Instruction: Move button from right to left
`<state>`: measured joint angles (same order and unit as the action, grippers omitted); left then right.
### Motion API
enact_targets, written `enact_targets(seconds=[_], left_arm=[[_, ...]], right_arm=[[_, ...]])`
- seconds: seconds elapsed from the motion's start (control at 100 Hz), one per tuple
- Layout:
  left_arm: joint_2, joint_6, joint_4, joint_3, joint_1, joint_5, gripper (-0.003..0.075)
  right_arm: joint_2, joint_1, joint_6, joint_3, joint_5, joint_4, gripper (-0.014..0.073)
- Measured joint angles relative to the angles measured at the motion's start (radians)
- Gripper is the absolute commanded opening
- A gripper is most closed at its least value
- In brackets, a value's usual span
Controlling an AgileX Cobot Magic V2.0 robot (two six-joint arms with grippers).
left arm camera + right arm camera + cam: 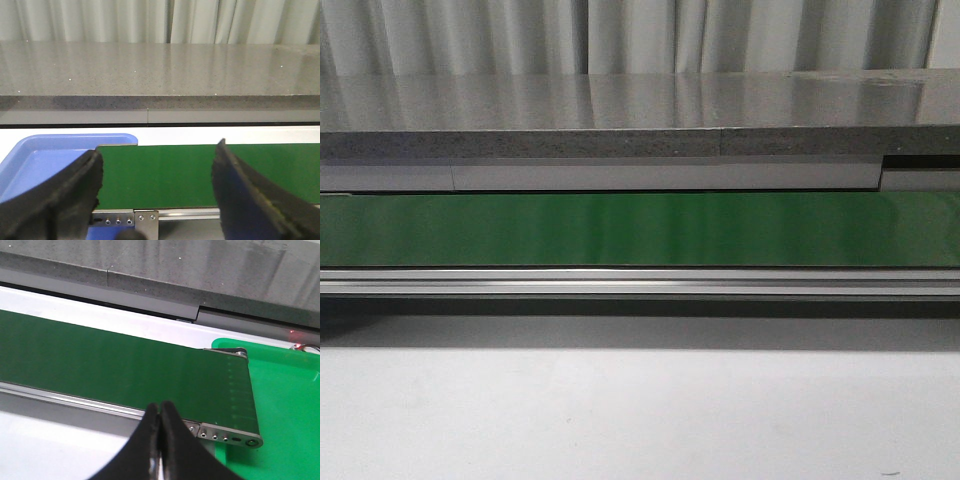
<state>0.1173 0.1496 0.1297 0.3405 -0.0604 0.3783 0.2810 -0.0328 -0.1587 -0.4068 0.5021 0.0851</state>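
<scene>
What looks like the button shows only in the right wrist view, at its right edge. A green conveyor belt [640, 230] runs across the front view, bare. My left gripper [157, 162] is open and empty, its black fingers [75, 190] spread over the belt's left end [160, 175], beside a blue bin [45, 160]. My right gripper [160, 412] is shut with nothing between its fingers, just in front of the belt's right end [150, 370], near a green bin [285, 400]. Neither gripper shows in the front view.
A grey speckled counter [620, 115] runs behind the belt, with pale curtains [620, 35] beyond. An aluminium rail [640, 283] edges the belt's front. The white tabletop [640, 410] lies in front of the rail.
</scene>
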Motion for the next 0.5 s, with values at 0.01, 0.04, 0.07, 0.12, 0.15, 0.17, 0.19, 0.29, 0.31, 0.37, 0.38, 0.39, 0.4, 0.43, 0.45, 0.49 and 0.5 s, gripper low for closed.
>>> enact_targets(seconds=[0.01,0.04,0.07,0.12,0.15,0.17,0.19,0.29,0.31,0.37,0.38,0.39,0.4,0.43,0.45,0.49,0.5], left_arm=[[-0.005,0.000,0.000,-0.003,0.000,0.000,0.0446],[-0.011,0.000,0.000,-0.005,0.000,-0.002,0.0446],[-0.014,0.000,0.000,-0.007,0.000,-0.002,0.0446],[-0.016,0.000,0.002,-0.009,0.000,-0.002,0.0438],[-0.018,0.000,0.002,-0.009,0.000,-0.002,0.0426],[-0.018,0.000,0.002,-0.009,0.000,-0.002,0.0413],[-0.018,0.000,0.002,-0.009,0.000,-0.003,0.0397],[-0.018,0.000,0.002,-0.009,0.000,-0.003,0.0284],[-0.018,0.000,0.002,-0.009,0.000,-0.003,0.0253],[-0.018,0.000,0.003,-0.009,0.000,-0.003,0.0156],[-0.018,0.000,0.003,-0.009,0.000,-0.003,0.0145],[-0.018,0.000,0.003,-0.009,0.000,-0.003,0.0134],[-0.018,0.000,0.003,-0.009,0.000,-0.003,0.0112],[-0.018,0.000,0.003,-0.009,0.000,-0.003,0.0068],[-0.018,0.000,0.003,-0.009,0.000,-0.003,0.0036],[-0.018,0.000,0.003,-0.009,0.000,-0.003,0.0008],[-0.018,0.000,0.003,-0.009,0.000,-0.003,0.0007]], right_arm=[[0.000,0.000,0.000,0.000,0.000,0.000,-0.0068],[0.000,0.000,0.000,0.000,0.000,0.000,-0.0068],[0.000,0.000,0.000,0.000,0.000,0.000,-0.0068],[0.000,0.000,0.000,0.000,0.000,0.000,-0.0068],[0.000,0.000,0.000,0.000,0.000,0.000,-0.0068],[0.000,0.000,0.000,0.000,0.000,0.000,-0.0068],[0.000,0.000,0.000,0.000,0.000,0.000,-0.0068],[0.000,0.000,0.000,0.000,0.000,0.000,-0.0068],[0.000,0.000,0.000,0.000,0.000,0.000,-0.0068],[0.000,0.000,0.000,0.000,0.000,0.000,-0.0068],[0.000,0.000,0.000,0.000,0.000,0.000,-0.0068],[0.000,0.000,0.000,0.000,0.000,0.000,-0.0068],[0.000,0.000,0.000,0.000,0.000,0.000,-0.0068],[0.000,0.000,0.000,0.000,0.000,0.000,-0.0068],[0.000,0.000,0.000,0.000,0.000,0.000,-0.0068],[0.000,0.000,0.000,0.000,0.000,0.000,-0.0068],[0.000,0.000,0.000,0.000,0.000,0.000,-0.0068]])
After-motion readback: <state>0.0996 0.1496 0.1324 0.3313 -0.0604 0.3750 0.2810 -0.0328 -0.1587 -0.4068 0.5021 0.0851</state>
